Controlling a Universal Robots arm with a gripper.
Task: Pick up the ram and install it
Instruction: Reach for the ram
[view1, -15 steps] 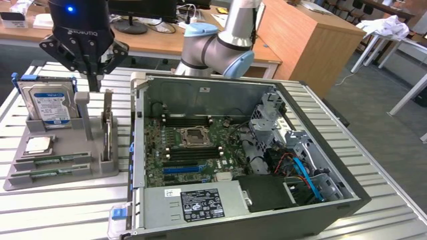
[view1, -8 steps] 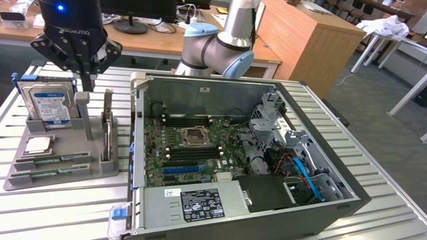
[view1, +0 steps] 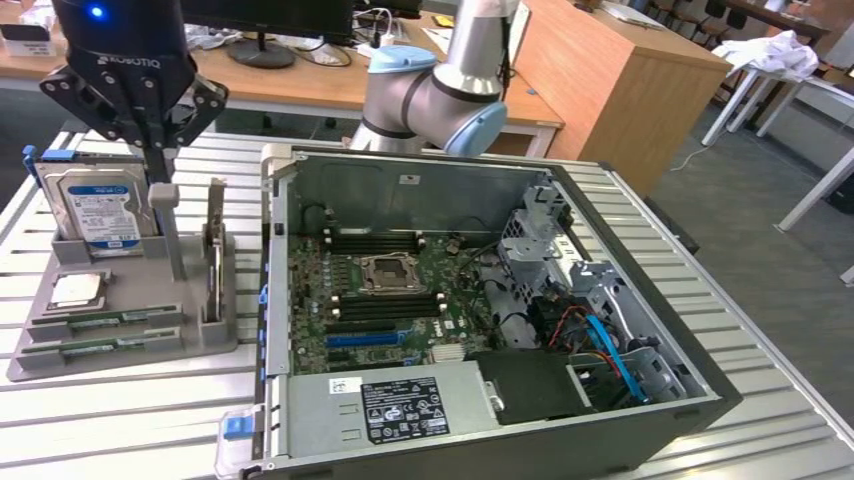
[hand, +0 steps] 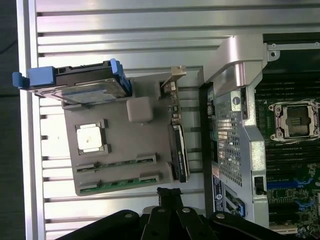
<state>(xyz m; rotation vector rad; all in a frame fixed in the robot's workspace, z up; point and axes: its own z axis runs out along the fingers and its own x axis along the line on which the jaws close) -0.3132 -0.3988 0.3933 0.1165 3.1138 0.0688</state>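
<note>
Right now I read this as the approach before the pick: nothing is grasped and nothing is seated. The ram (hand: 120, 183) stands on its long edge in its slot along the edge of the gray tray (hand: 130, 145) farthest from the hard drive (hand: 75, 87). A second stick (hand: 120, 162) lies just beside it, parallel, and the processor (hand: 91, 138) sits between those sticks and the drive. The tray rests on the slatted counter (view1: 134, 420) toward the edge at the exterior view's left, beside the open computer case (view1: 400, 195). My jaws are pressed together with nothing between them and hang high over the tray, well apart from the ram; which end of the tray they stand over I cannot tell. I judge a grasp calls for parting them, lowering over the stick, and lining them across its flat faces, clear of its neighbour.
</note>
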